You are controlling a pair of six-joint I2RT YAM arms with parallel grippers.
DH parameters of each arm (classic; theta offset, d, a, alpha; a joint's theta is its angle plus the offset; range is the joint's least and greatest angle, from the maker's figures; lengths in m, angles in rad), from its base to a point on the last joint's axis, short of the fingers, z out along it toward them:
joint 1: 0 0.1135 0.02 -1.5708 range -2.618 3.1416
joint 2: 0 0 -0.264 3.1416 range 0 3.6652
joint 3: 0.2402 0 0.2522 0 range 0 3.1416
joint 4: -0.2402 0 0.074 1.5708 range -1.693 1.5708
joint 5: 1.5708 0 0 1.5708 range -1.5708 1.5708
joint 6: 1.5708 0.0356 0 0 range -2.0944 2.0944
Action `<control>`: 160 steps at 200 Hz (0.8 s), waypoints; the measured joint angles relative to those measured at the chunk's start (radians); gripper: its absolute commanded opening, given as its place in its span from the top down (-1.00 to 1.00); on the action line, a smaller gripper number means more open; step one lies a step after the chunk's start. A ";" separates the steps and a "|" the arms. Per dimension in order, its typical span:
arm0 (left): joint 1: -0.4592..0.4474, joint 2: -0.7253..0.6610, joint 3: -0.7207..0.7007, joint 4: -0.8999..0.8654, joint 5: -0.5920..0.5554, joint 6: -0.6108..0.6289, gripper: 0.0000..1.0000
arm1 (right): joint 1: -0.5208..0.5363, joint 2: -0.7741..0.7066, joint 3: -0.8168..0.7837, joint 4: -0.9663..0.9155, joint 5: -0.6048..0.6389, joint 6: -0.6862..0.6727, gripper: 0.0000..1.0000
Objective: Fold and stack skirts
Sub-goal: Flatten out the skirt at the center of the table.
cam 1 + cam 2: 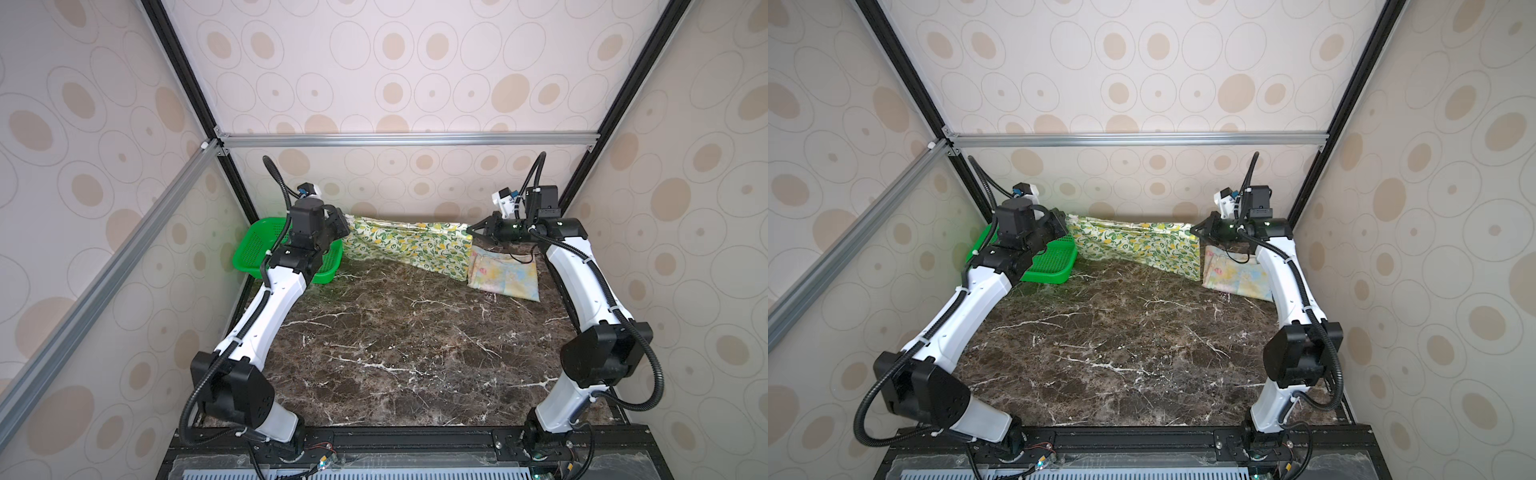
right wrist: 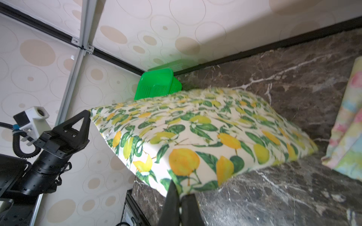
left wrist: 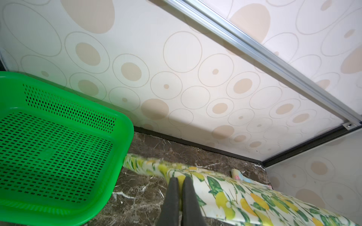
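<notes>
- Left gripper and right gripper: each clamped on 1 end of the lemon-print skirt.
- Risk: thin cloth may slip out under tension.
- Risk: the hanging hem may drag the folded pastel floral skirt.

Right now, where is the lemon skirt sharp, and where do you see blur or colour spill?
Right wrist view: the lemon skirt is sharp near the camera, softer at its far edge; the pastel skirt at the border is blurred. Left wrist view: the green basket is sharp, saturated. Both top views: skirts small but clear; green tint on the wall beside the basket.
</notes>
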 measured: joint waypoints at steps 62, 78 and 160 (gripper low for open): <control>-0.014 -0.329 -0.619 0.082 0.060 -0.109 1.00 | 0.058 -0.291 -0.684 0.150 0.026 0.016 1.00; -0.020 -0.388 -0.773 0.060 0.065 -0.148 1.00 | 0.105 -0.313 -0.861 0.200 0.051 0.039 1.00; -0.066 -0.678 -1.057 -0.099 0.107 -0.268 0.41 | 0.182 -0.430 -1.199 0.293 0.113 0.122 0.28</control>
